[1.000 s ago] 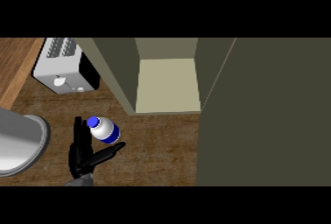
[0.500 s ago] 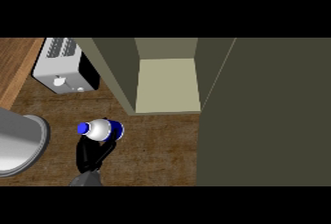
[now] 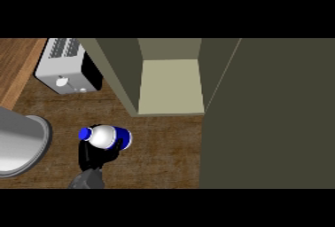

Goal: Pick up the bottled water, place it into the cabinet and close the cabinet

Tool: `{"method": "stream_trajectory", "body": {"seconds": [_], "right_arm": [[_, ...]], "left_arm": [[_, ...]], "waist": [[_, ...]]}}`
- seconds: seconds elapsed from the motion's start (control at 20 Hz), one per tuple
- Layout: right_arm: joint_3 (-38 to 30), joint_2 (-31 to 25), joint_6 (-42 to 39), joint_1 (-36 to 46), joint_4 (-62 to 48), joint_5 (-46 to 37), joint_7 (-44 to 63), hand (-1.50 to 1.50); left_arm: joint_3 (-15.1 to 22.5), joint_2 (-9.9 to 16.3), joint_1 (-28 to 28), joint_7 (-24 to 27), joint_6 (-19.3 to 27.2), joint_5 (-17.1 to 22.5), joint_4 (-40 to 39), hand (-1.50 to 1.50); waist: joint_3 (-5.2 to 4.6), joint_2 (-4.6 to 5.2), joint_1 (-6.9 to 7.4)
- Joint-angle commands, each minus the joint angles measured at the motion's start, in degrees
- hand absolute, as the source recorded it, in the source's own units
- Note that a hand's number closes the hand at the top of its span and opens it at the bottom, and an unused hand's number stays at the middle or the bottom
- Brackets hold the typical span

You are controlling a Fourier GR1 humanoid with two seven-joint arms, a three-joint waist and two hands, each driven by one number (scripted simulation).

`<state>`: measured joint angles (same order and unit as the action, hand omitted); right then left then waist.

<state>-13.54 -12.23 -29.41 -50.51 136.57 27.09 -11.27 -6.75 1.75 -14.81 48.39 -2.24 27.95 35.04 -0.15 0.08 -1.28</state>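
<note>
step: carry to cabinet | left hand [image 3: 91,158] fingers curled round bottled water [image 3: 104,136], held tilted over counter [image 3: 163,150], near-left of open cabinet [image 3: 171,86] | next: swing far-right onto shelf

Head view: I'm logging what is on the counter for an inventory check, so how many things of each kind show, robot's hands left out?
Bottled water: 1
Toaster: 1
Cabinet: 1
Grey metal cylinder at the left edge: 1
Total: 4
</note>
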Motion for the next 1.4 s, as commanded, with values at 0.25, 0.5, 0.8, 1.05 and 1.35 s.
{"method": "stream_trajectory", "body": {"seconds": [0.25, 0.5, 0.8, 1.05, 1.35], "right_arm": [[-2.1, -0.6, -0.6, -6.3, 10.9, 8.9, 1.3, -1.5], [-0.6, 1.1, 1.4, -7.8, 13.8, 8.0, 2.2, -1.5], [-2.2, -1.0, 2.1, -6.1, 12.6, 9.6, 2.6, -1.5], [-0.6, -0.4, 2.8, -6.0, 12.1, 8.2, 2.4, -1.5], [-2.4, -1.3, 2.1, -4.8, 9.3, 8.3, 0.9, -1.5]], "left_arm": [[0.4, 13.3, -2.6, -3.8, -16.7, -1.0, -4.0, 1.5], [3.0, 13.1, -0.9, -3.8, -16.0, -3.3, 1.3, 1.5], [7.4, 9.2, 0.7, -9.6, -12.3, -4.6, 12.7, 1.5], [10.4, 5.6, 0.2, -18.9, -6.3, -4.6, 22.3, 1.5], [14.8, -0.8, -2.5, -25.2, 6.8, -9.4, 30.3, 1.5]], "waist": [[-0.03, -0.06, -0.71], [0.07, -0.32, 0.24], [0.12, -0.4, 1.04], [0.14, -0.46, 1.28], [0.13, -0.32, 0.88]]}}
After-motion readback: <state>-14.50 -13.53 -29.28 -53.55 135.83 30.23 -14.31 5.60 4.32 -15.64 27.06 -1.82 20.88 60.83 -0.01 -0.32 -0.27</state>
